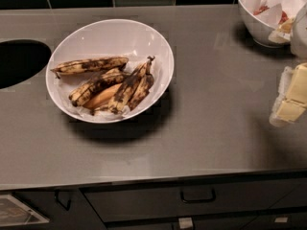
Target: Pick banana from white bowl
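Observation:
The wide, shallow white bowl (111,23) stands on the grey counter, left of centre, lined with crumpled white paper. Several overripe bananas (115,85) with brown-black spots lie in it, side by side and partly overlapping; one lies across the back (91,65). My gripper (291,97) is at the right edge of the view, pale yellow and translucent, above the counter. It is far to the right of the bowl and touches nothing in it. Nothing shows in its grasp.
A deeper white bowl (249,13) with red-stained paper stands at the back right, just behind the gripper. A dark round opening (19,61) is cut into the counter at the left. Dark tiles run along the back. Drawers with handles (196,198) sit below the front edge.

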Robot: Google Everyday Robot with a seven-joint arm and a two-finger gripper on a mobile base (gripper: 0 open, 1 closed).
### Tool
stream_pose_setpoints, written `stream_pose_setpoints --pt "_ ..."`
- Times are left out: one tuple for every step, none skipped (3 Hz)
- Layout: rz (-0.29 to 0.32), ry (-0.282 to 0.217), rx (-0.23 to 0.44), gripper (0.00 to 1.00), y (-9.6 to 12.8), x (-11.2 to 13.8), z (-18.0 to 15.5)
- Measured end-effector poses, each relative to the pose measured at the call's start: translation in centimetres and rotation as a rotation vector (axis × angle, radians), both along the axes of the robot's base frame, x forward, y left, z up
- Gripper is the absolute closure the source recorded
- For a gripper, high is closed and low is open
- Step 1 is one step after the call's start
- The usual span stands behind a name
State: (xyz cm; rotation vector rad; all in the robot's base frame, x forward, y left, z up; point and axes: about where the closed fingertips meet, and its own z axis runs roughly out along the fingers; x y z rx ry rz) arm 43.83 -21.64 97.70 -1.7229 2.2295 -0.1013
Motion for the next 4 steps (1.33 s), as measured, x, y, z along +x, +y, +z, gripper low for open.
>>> stream_pose_setpoints --pt "0.001 -0.001 0.0 0.0 0.0 0.0 0.0" --pt "0.059 -0.029 -0.002 0.0 2.5 0.5 0.8" --pt "0.224 -0.059 -0.024 0.0 8.8 0.4 1.8" --pt "0.416 -0.074 -0.023 0.0 15.9 -0.4 2.7"
